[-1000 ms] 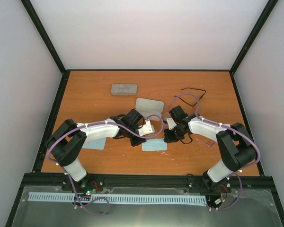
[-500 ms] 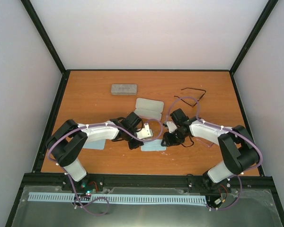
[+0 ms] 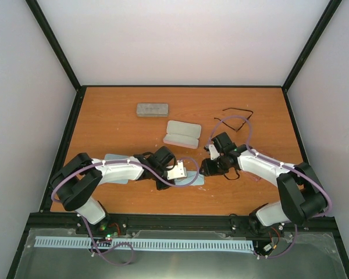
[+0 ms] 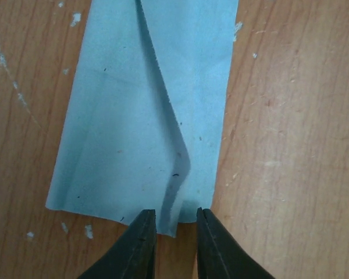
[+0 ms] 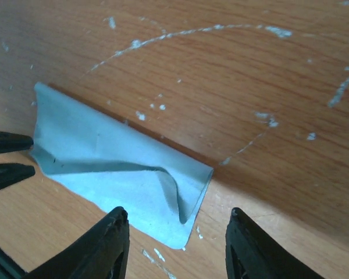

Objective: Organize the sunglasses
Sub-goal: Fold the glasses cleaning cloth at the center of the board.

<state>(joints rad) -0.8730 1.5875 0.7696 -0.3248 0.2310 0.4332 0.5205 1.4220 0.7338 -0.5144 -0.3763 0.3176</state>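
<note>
The sunglasses [image 3: 237, 113], thin and black, lie at the back right of the table, well away from both grippers. A folded light-blue cloth [image 3: 190, 179] lies flat on the wood between the two grippers. My left gripper [image 4: 175, 214] stands slightly open at the cloth's [image 4: 145, 110] near edge, with that edge lying loose between the tips. My right gripper [image 5: 177, 215] stands wide open over the cloth's [image 5: 116, 168] other end and grips nothing. The left fingertips [image 5: 9, 142] show at the left edge of the right wrist view.
A grey oblong case [image 3: 152, 109] lies at the back left. An open pale case [image 3: 182, 134] lies just behind the grippers. A second light-blue cloth [image 3: 113, 160] sits partly under the left arm. Something thin and black [image 3: 232, 174] shows under the right arm.
Both grippers were shut and have opened, letting go of the cloth, which lies about as wide as before. The left gripper has come a little lower and nearer to the front edge, and the right one has risen a little.
</note>
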